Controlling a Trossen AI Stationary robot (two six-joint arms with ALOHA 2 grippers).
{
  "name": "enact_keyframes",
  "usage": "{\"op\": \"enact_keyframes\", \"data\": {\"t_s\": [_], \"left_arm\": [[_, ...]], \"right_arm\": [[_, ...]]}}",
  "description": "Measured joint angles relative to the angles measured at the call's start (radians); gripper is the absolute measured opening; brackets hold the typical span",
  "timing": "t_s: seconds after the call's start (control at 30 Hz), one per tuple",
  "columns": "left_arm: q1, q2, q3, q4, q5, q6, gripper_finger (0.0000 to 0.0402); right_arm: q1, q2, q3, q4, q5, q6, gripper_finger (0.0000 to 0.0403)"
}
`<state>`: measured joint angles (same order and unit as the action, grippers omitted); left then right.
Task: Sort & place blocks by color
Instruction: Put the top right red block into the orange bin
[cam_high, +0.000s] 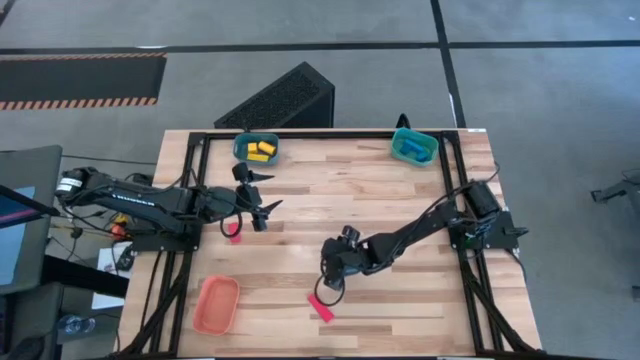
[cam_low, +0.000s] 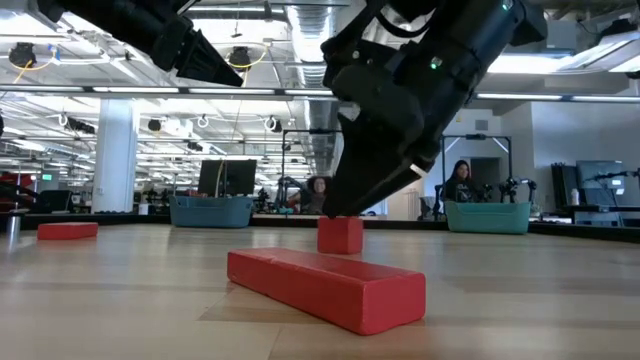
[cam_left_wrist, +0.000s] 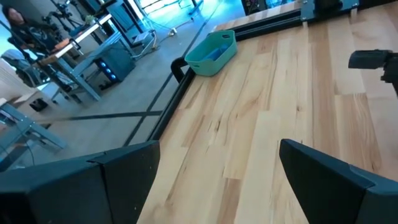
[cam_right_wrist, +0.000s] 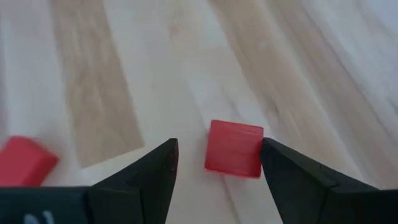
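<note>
My right gripper (cam_high: 330, 283) is open and low over the table's middle, its fingers on either side of a small red cube (cam_right_wrist: 234, 148), which rests flat on the wood and also shows in the low view (cam_low: 340, 234). A red bar (cam_high: 321, 308) lies flat just nearer, seen large in the low view (cam_low: 330, 285). Its end shows in the right wrist view (cam_right_wrist: 25, 162). My left gripper (cam_high: 258, 205) is open and empty above the table's left part, near another red block (cam_high: 234, 233). Yellow blocks (cam_high: 260, 151) lie in a teal tray (cam_high: 243, 142). Blue blocks (cam_high: 410, 149) lie in another teal tray (cam_high: 428, 140). My right gripper stands over the red cube from above with one finger (cam_right_wrist: 292, 174) right beside the cube's side (cam_right_wrist: 256, 149) and the other finger apart from it. I cannot tell whether the near finger touches it. The cube sits flat on the table.
An orange tray (cam_high: 216, 305) stands at the near left. The two teal trays stand at the far edge, and the one with blue blocks shows in the left wrist view (cam_left_wrist: 211, 53). Black frame rails (cam_high: 330, 133) run along the table's sides. People sit at desks beyond the table (cam_low: 462, 180).
</note>
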<state>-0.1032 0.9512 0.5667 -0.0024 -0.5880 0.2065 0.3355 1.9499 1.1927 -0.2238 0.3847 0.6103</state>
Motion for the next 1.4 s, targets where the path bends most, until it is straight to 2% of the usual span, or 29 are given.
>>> {"op": "enact_keyframes", "data": {"t_s": [0.23, 0.47, 0.6, 0.73, 0.83, 0.97, 1.07, 1.27, 1.4], "left_arm": [[0.000, 0.000, 0.000, -0.007, 0.000, -0.006, 0.0322], [0.000, 0.000, 0.000, -0.007, 0.000, -0.005, 0.0322], [0.000, 0.000, 0.000, -0.004, 0.000, -0.001, 0.0322], [0.000, 0.000, 0.000, -0.004, 0.000, 0.000, 0.0322], [0.000, 0.000, 0.000, -0.003, 0.000, 0.000, 0.0322], [0.000, 0.000, 0.000, -0.003, -0.001, 0.003, 0.0322], [0.000, 0.000, 0.000, -0.012, -0.023, 0.004, 0.0322], [-0.005, 0.000, 0.000, -0.112, -0.028, -0.110, 0.0322], [-0.017, 0.000, 0.000, -0.186, -0.023, -0.172, 0.0322]], "right_arm": [[-0.015, 0.003, 0.000, -0.009, 0.044, 0.037, 0.0236], [-0.039, 0.003, -0.021, -0.001, 0.009, 0.048, 0.0217], [-0.049, 0.003, -0.063, -0.004, 0.015, 0.135, 0.0217], [-0.057, 0.003, -0.079, -0.002, 0.012, 0.142, 0.0211], [-0.056, 0.003, -0.079, 0.007, 0.032, 0.142, 0.0189], [-0.055, 0.002, -0.079, 0.011, 0.035, 0.142, 0.0131], [-0.057, 0.002, -0.079, 0.012, 0.037, 0.139, 0.0126], [-0.074, 0.002, -0.079, 0.096, 0.027, 0.034, 0.0126], [-0.114, 0.001, -0.079, 0.258, -0.050, -0.107, 0.0126]]}}
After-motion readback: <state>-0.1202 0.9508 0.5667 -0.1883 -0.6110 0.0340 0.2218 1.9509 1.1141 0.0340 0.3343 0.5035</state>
